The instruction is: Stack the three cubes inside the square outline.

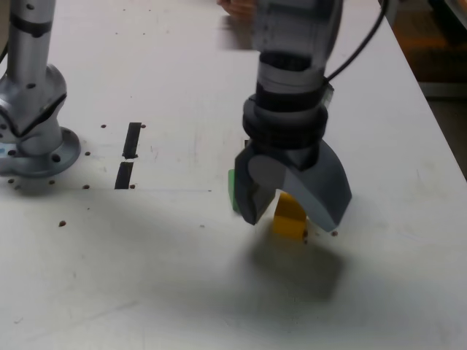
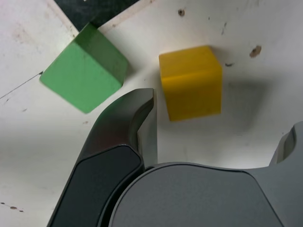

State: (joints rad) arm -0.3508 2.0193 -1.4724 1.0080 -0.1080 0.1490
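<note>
Two cubes in view: yellow cube on the table, sitting in the gap of the gripper, jaws spread wide, holding nothing. Green cube lies just outside one finger, near black tape. Likely target: yellow.

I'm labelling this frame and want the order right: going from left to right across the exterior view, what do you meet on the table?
Arm base → two short black tape strips → green cube, mostly hidden behind the gripper → open gripper straddling the yellow cube.
</note>
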